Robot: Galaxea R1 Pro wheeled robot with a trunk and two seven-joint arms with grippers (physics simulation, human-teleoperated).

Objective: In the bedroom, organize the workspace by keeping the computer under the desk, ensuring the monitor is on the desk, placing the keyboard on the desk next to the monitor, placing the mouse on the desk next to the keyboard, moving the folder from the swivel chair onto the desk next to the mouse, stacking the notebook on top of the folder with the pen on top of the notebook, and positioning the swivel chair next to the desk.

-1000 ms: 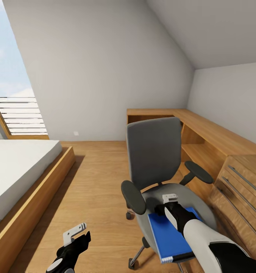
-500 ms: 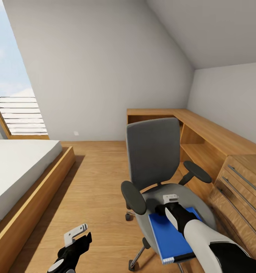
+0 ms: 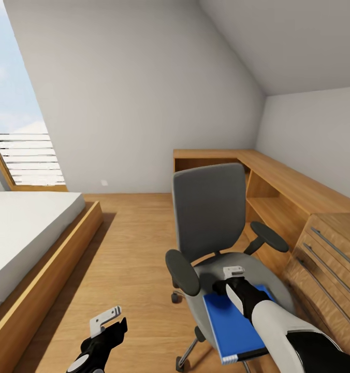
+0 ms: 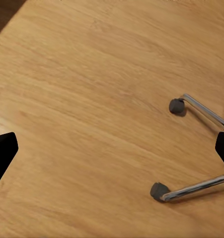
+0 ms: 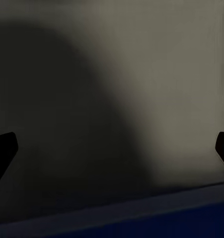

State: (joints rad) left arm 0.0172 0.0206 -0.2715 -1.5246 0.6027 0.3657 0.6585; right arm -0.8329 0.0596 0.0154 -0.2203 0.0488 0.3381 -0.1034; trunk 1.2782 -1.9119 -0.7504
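Note:
The grey swivel chair (image 3: 211,207) stands in the middle of the room, its seat (image 3: 258,267) turned toward me. A blue folder (image 3: 229,326) lies on the seat, reaching its near edge. My right gripper (image 3: 232,280) is down at the folder's far edge, over the seat. In the right wrist view it (image 5: 112,153) is open, with grey seat cushion between the fingers and the folder's edge (image 5: 141,218) just below. My left gripper (image 3: 106,322) hangs open low over the floor left of the chair; its wrist view shows the chair's legs and a caster (image 4: 177,105).
A wooden L-shaped desk (image 3: 283,181) runs along the right wall, with shelves under it and a drawer unit (image 3: 325,259) close to the chair's right. A low bed (image 3: 25,228) with a wooden frame lies at the left under a slanted window (image 3: 19,150). Wooden floor (image 3: 128,243) lies between.
The chair has turned a touch and the left gripper sits slightly lower in the picture. My right gripper stays at the folder's far edge.

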